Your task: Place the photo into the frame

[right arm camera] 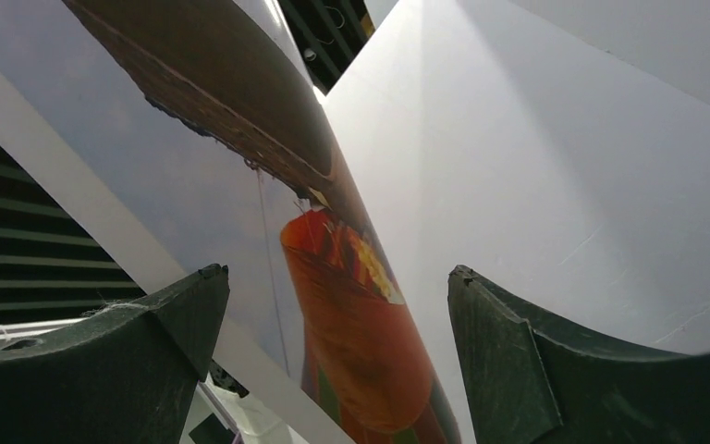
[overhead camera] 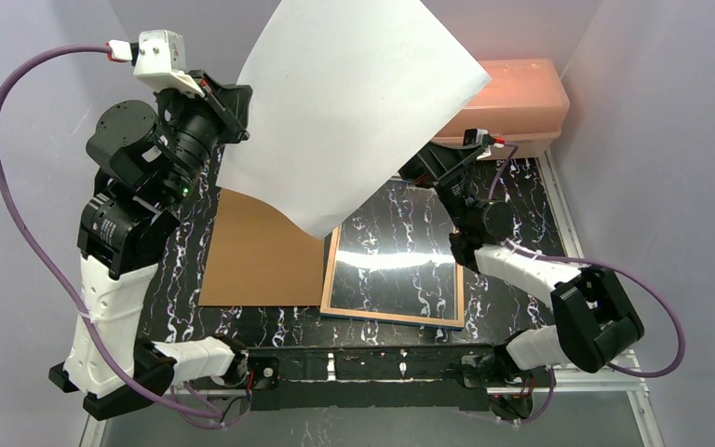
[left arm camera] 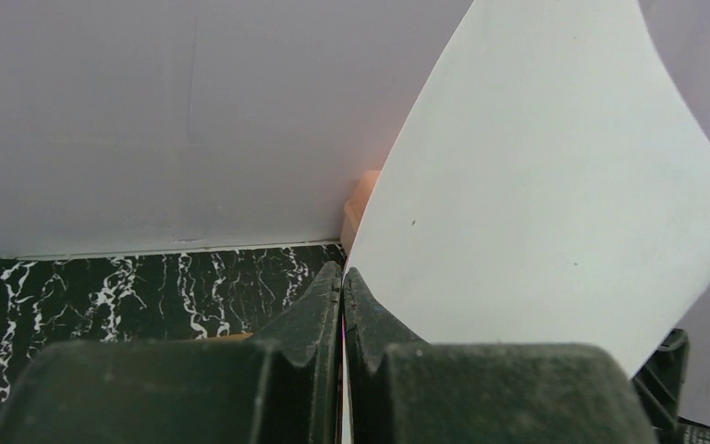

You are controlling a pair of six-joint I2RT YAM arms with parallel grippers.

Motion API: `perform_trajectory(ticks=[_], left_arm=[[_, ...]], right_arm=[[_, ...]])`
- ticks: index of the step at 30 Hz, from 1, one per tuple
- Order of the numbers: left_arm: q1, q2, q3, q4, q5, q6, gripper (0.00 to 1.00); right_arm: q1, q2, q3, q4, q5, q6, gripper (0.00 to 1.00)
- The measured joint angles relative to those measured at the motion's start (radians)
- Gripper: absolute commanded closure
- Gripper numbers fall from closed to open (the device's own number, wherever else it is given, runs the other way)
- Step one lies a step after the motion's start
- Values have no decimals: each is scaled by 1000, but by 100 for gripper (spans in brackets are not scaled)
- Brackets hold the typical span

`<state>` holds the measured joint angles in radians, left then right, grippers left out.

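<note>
My left gripper is shut on one edge of the photo and holds it high above the table, tilted, with its white back towards the top camera. The white back also fills the right of the left wrist view. The right wrist view looks up at the printed side, with the orange-red balloon between my fingers. My right gripper is open and empty just under the photo, partly hidden by it in the top view. The frame lies flat on the table below, wood-coloured edge up, glass reflecting.
A plain brown backing board lies on the black marbled table, left of the frame and touching it. A pink plastic box stands at the back right. Pale walls enclose the table on three sides.
</note>
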<state>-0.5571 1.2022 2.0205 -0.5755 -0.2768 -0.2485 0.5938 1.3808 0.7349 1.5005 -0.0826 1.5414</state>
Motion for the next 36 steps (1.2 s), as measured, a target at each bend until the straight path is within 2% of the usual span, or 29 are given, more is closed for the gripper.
perform_trajectory(ticks=[4, 15, 27, 31, 36], left_arm=[[4, -11, -12, 0, -20, 10, 100], [20, 38, 47, -16, -23, 2, 100], [80, 47, 50, -25, 14, -19, 100], [84, 53, 49, -29, 51, -23, 100], [84, 53, 49, -34, 106, -24, 100]], right_arm=[[25, -29, 5, -28, 1, -11, 6], [65, -48, -58, -314, 61, -19, 7], [65, -41, 18, -664, 38, -84, 4], [65, -3, -13, -595, 33, -113, 1], [59, 171, 25, -326, -63, -135, 1]])
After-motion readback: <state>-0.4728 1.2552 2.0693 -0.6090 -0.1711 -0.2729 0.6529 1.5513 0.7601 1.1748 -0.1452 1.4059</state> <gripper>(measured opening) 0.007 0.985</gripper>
